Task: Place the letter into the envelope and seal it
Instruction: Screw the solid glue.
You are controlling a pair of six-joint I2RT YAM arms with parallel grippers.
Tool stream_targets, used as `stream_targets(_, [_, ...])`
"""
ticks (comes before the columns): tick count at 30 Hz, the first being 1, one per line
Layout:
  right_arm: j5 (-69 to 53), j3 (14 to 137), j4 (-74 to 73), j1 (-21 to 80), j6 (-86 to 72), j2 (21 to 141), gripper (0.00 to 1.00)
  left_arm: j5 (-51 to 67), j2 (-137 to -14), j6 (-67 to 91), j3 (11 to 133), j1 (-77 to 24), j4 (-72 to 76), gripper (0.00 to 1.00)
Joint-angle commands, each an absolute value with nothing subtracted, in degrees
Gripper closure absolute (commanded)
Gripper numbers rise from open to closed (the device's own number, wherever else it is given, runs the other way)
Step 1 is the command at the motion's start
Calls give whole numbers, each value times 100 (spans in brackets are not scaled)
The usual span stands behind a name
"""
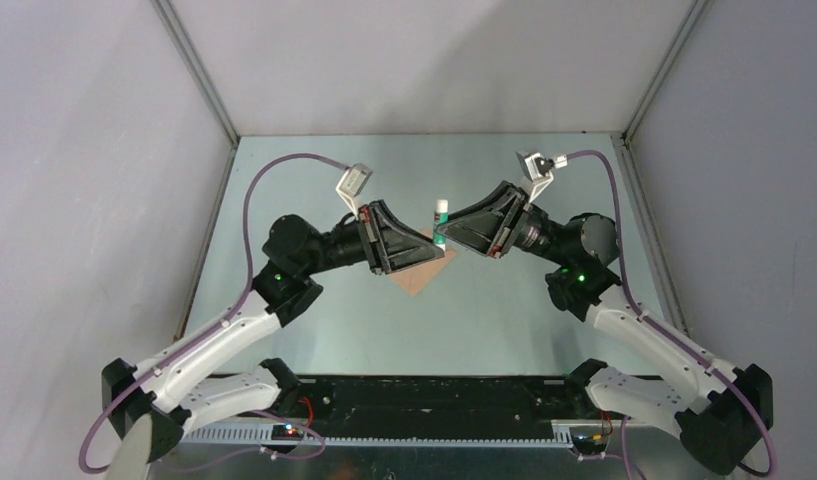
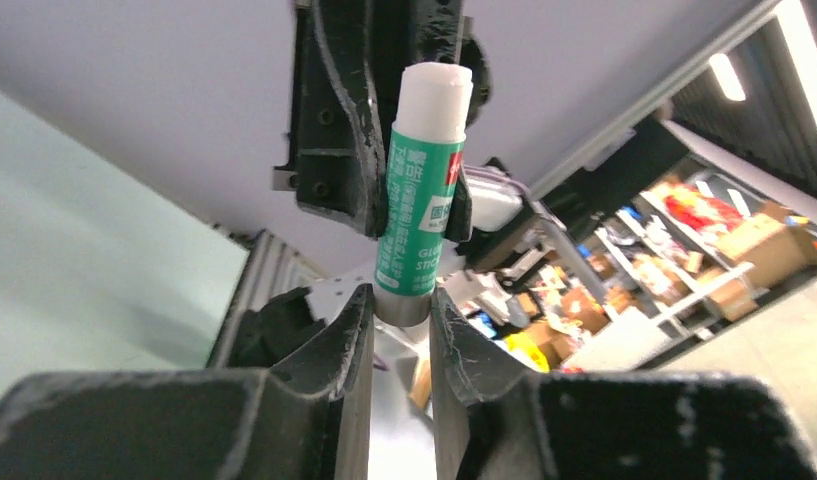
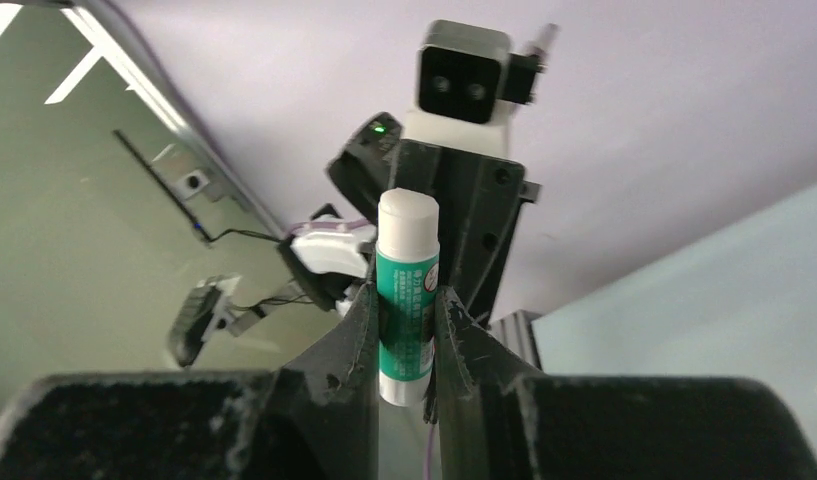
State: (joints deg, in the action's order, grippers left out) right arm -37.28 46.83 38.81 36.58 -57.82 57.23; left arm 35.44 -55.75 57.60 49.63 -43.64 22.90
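You have both arms raised over the middle of the pale green bench [image 1: 504, 330], meeting tip to tip around one green glue stick with a white cap [image 2: 424, 165]. The stick stands upright, cap uppermost, well clear of the surface.

Your left pincer [image 2: 402, 310] is clenched on the grey lower end of the stick. Your right pincer [image 3: 406, 335] is clamped across the green labelled barrel just above, so the two grips sit one over the other with little space between them. That stacked hold looks deliberate. With one arm steadying the barrel, the other can twist or pull on an end, which one pincer alone could not do. Whether you are after the cap or the turning base, the views do not settle, since the white cap on top stands free of both grips.

Directly below the meeting point lies a flat tan kraft-paper envelope [image 1: 421, 275], turned corner-down toward the arm bases and partly hidden under your left arm. Its flap cannot be made out from above. No separate peach-tan letter shows anywhere, so it may already be inside, though you cannot confirm that here.

Holding the stick right above the paper keeps the trip down to the flap short. Sealing looks like the step in hand, with gluing not yet begun.
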Motion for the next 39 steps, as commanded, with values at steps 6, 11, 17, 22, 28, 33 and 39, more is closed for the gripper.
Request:
stream_targets(6, [-5059,4653,7174,3583,-7662,6451,100,4496,-6609,8725,4984,-4231,7238,100])
stream_targets(11, [-5095,4658,7581,3603,-7917,6632,100,4446,-7157,9723,5010,-4235,8469,100])
stream_targets(17, [-4876,4663,5992,3609,-6846,6164,100,4447,-7049,9473,4953,-4208,7993,96])
stream_targets(22, [-3850,4781,3266,3594,-5575,5478,100,4453,-6524,8060,4931,-4143,6066,53])
stream_targets(28, [-2249,5171,1034,3684,-4916,5134,100,3525,-5332,4962,5417,-4079,712,17])
stream_targets(33, [-564,5939,-842,4276,-4830,5257,100,1564,-5211,3188,6256,-4494,-1760,14])
stream_targets(39, [456,6383,-1868,4681,-5312,5590,100,632,-5442,2776,6594,-4990,-2243,16])
